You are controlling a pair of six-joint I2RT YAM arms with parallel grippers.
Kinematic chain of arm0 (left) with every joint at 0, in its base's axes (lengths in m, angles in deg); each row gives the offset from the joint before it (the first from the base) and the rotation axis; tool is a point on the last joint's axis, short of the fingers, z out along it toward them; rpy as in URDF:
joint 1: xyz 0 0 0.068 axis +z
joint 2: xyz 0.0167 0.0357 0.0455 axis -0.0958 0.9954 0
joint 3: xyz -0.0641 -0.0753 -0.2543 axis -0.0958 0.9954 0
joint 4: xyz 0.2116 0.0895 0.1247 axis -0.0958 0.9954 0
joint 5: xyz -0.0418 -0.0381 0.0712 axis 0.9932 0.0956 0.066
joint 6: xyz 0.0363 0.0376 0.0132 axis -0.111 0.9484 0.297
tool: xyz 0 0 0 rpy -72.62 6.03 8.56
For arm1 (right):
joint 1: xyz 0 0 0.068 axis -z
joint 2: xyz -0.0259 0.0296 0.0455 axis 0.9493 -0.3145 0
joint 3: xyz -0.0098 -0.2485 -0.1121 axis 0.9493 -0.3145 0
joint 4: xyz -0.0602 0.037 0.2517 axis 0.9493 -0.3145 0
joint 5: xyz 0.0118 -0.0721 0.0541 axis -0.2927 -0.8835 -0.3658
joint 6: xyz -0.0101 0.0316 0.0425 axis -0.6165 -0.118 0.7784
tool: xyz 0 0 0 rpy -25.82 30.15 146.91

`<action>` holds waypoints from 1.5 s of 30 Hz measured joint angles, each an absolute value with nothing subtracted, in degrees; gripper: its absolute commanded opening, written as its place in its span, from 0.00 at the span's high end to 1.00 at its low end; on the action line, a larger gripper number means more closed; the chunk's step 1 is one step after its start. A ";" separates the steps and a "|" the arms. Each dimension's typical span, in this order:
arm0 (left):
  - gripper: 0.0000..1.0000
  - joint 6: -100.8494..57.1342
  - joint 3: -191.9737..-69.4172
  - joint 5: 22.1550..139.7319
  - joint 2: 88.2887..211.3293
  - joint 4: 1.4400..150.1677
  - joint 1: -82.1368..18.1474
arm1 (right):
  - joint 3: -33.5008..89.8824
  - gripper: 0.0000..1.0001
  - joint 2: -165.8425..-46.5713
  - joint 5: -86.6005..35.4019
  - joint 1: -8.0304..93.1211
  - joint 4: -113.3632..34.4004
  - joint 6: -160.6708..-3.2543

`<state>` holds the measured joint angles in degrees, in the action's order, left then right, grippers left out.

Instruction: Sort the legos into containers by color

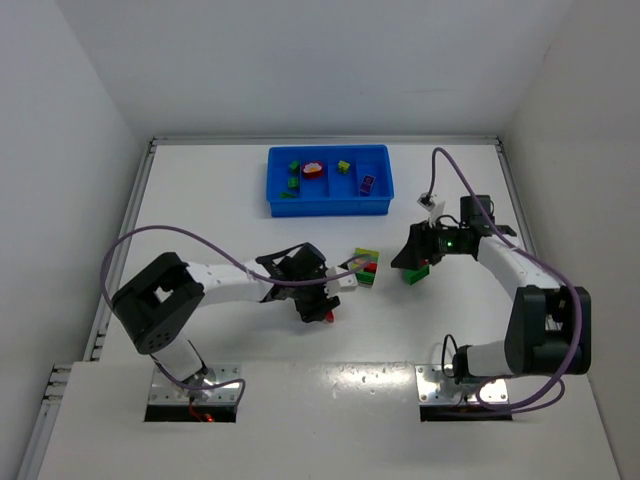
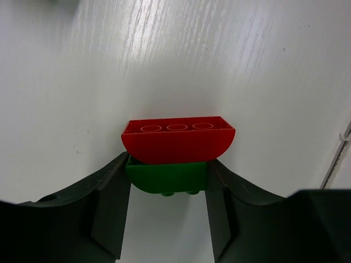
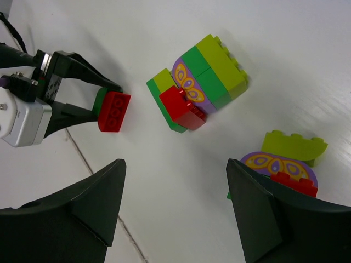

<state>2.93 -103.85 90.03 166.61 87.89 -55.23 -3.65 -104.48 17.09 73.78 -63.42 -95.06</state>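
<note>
Now | left gripper (image 2: 167, 186) clenched on red-green clump (image 2: 178, 139), well nearside of tray (image 1: 330, 206) | right gripper (image 3: 174, 167) released, jaws wide, nearside of tray's right end, above loose clumps (image 3: 200, 87) | few legos (image 1: 312, 169) in tray

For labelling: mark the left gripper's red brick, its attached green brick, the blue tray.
red brick (image 2: 178, 145): left wrist view, curved side.
green brick (image 2: 166, 178): left wrist view, front face.
blue tray (image 1: 330, 207): top view, near wall.
</note>
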 measured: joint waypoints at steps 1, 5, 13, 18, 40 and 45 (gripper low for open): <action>0.63 2.91 -103.93 90.05 166.76 87.80 -55.25 | -3.65 0.25 -104.63 17.11 73.78 -63.42 -95.06; 0.67 2.76 -104.17 90.07 167.11 87.54 -55.30 | -3.65 0.25 -104.81 17.09 73.78 -63.42 -95.06; 0.69 2.69 -104.57 86.22 164.16 88.37 -55.32 | -2.67 0.24 -108.70 25.37 73.02 -63.88 -91.96; 0.69 1.97 -109.49 83.95 160.73 87.99 -55.36 | 4.78 0.24 -120.50 33.22 69.04 -69.30 -92.77; 0.71 -1.33 -119.78 84.89 163.04 88.30 -55.36 | 18.23 0.35 -132.10 39.79 57.96 -81.43 -99.59; 0.71 -1.28 -119.85 85.00 163.94 88.10 -55.47 | 18.20 0.83 -132.30 38.42 57.91 -81.21 -99.37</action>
